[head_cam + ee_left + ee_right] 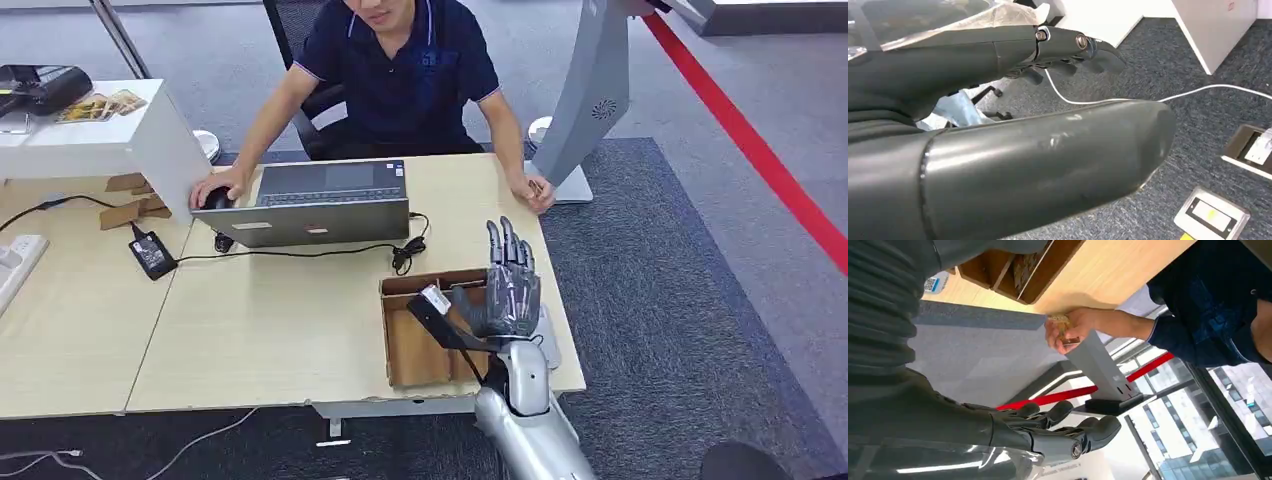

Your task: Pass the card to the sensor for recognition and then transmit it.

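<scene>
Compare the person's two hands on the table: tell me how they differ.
The hand by the laptop lies flat on a dark mouse near the table's middle seam; the hand at the table's far corner sits at the edge and pinches a card, as the right wrist view shows. The first covers its object; the second leaves the card partly showing. Both rest on the wooden table.

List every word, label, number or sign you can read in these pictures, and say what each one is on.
No text here can be read.
Sticker on the laptop: too small.
White label on the black holder by the right hand: too small.
QR-code sticker on the table: a pattern, blurred.
Emblem on the grey stand: a mark, no letters.
</scene>
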Available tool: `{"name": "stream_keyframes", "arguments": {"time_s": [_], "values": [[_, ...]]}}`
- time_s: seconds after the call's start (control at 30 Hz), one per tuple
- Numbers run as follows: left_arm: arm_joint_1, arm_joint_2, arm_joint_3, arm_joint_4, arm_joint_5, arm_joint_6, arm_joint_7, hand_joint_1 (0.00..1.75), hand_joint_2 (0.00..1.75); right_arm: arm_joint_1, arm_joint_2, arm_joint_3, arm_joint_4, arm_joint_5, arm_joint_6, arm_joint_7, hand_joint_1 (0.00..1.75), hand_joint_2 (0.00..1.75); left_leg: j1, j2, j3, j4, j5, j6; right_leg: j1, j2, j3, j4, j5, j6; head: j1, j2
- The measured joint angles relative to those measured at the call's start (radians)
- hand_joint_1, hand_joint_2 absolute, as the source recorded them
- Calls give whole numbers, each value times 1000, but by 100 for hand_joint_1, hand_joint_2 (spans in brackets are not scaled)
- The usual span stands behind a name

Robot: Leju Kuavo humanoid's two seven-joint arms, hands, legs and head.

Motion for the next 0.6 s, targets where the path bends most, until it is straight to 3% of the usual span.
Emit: {"name": "stream_keyframes", "arguments": {"time_s": [0.6], "values": [[-2, 0, -1, 0, 9, 0, 0, 0, 0, -2, -6, 15, 5, 6, 0, 9, 0, 175, 0, 0, 0, 0, 0, 0, 0, 0, 0, 0, 0, 0, 0, 0]]}}
